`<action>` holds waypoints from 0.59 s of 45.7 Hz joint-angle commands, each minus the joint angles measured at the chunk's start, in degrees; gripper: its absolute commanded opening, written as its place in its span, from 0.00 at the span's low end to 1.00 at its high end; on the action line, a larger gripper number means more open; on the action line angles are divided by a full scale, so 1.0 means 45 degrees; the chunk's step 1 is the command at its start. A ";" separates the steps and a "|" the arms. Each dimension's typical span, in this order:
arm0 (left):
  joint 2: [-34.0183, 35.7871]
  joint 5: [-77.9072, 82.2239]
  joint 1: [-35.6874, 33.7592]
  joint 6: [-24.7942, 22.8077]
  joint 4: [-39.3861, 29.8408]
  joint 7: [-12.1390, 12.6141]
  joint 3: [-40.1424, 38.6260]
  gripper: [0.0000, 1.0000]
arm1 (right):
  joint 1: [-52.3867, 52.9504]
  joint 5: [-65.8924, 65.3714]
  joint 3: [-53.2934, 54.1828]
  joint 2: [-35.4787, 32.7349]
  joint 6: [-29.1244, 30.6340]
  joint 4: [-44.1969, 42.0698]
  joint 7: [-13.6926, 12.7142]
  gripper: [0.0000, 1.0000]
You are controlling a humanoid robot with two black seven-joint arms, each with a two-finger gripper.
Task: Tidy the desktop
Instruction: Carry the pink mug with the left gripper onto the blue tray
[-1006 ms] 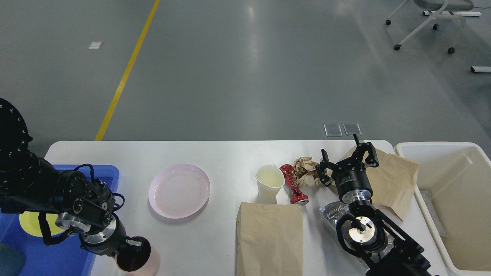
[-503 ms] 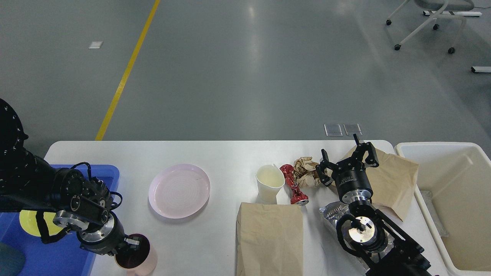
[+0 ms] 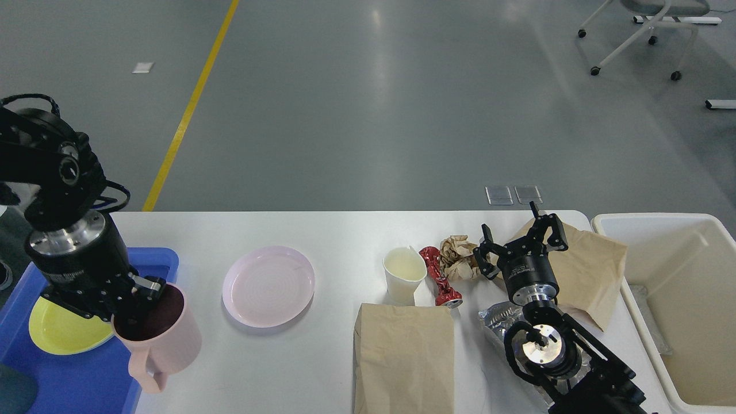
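Note:
The white desktop (image 3: pixel 333 236) spans the view. My left gripper (image 3: pixel 142 300) is shut on the rim of a pink mug (image 3: pixel 167 342) with a dark inside. It holds the mug lifted over the desktop's left front, beside the blue tray (image 3: pixel 86 385). My right gripper (image 3: pixel 520 233) is open and empty over the right side, between a crumpled brown paper ball (image 3: pixel 458 257) and a brown paper bag (image 3: pixel 586 273). A pink plate (image 3: pixel 268 286), a white paper cup (image 3: pixel 404 273) and a crushed red can (image 3: pixel 440 277) lie on the desktop.
A yellow plate (image 3: pixel 57 330) lies in the blue tray. A second brown paper bag (image 3: pixel 404 356) lies at the front centre. A silver foil pouch (image 3: pixel 499 319) lies partly under my right arm. A cream plastic bin (image 3: pixel 684 230) stands beyond the right edge.
My left arm has lifted the pink mug from the front edge and carried it up and left, toward the blue tray. The right arm has not moved.

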 commanded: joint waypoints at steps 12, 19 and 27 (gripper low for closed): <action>-0.1715 -0.1864 -0.5616 -0.1498 -0.0991 -0.0101 0.1600 0.00 | 0.0000 -0.0001 0.0000 0.0000 0.0000 -0.0004 0.0000 1.00; -0.1637 -0.1903 -0.6225 -0.1498 -0.1010 -0.0198 0.1639 0.00 | 0.0000 0.0000 0.0000 0.0000 0.0000 -0.0004 0.0000 1.00; -0.0507 -0.1631 -0.5991 -0.1498 -0.0835 -0.0160 0.1795 0.00 | 0.0000 0.0019 0.0000 0.0000 0.0000 0.0015 0.0000 1.00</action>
